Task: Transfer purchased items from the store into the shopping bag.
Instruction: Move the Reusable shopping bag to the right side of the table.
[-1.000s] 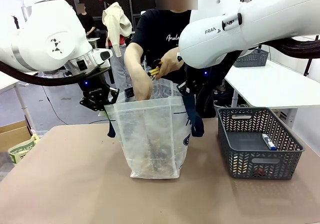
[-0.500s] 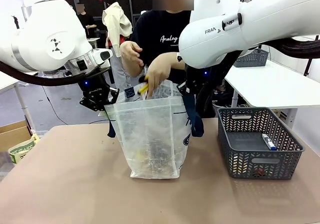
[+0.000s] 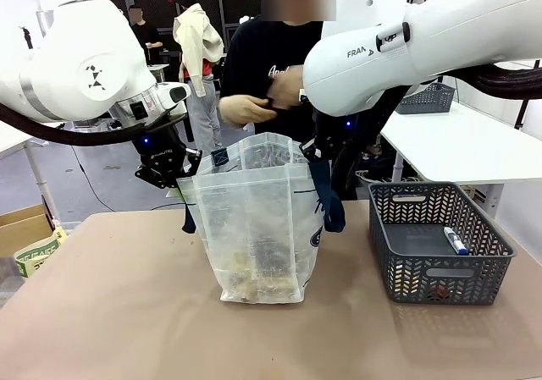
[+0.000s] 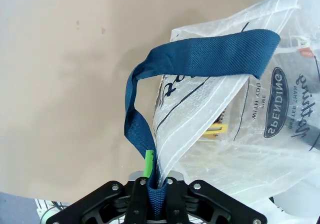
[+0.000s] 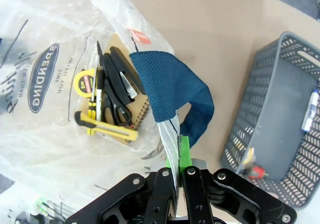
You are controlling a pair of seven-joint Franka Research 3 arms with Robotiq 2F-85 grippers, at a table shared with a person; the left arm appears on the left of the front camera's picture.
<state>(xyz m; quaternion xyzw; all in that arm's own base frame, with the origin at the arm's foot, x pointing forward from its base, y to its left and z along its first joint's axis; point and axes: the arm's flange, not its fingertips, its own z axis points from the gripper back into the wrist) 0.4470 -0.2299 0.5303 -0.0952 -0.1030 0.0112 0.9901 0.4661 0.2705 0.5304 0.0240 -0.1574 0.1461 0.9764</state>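
Observation:
The shopping bag (image 3: 254,219) stands upright mid-table, mouth held wide. My left gripper (image 3: 174,173) is shut on its left navy strap (image 4: 200,54) and rim; in the left wrist view the gripper (image 4: 153,178) pinches strap and plastic together. My right gripper (image 3: 318,154) is shut on the right strap (image 5: 167,87) and rim, seen close in the right wrist view (image 5: 178,173). Inside the bag lie black scissors (image 5: 116,92), a yellow cutter (image 5: 105,129) and a yellow tape measure (image 5: 85,83). The grey basket (image 3: 398,266) stands to the right, holding a marker (image 3: 455,240).
The person's hands (image 3: 254,107) are together at chest height, above and behind the bag. A small red item (image 5: 257,171) lies in the basket's corner. A cardboard box (image 3: 25,228) sits off the table's left edge. Bare tabletop lies in front of the bag.
The person brought a yellow tool to the bag's mouth, then drew both hands up to the chest, now without it. Both grippers have stayed put on the straps.

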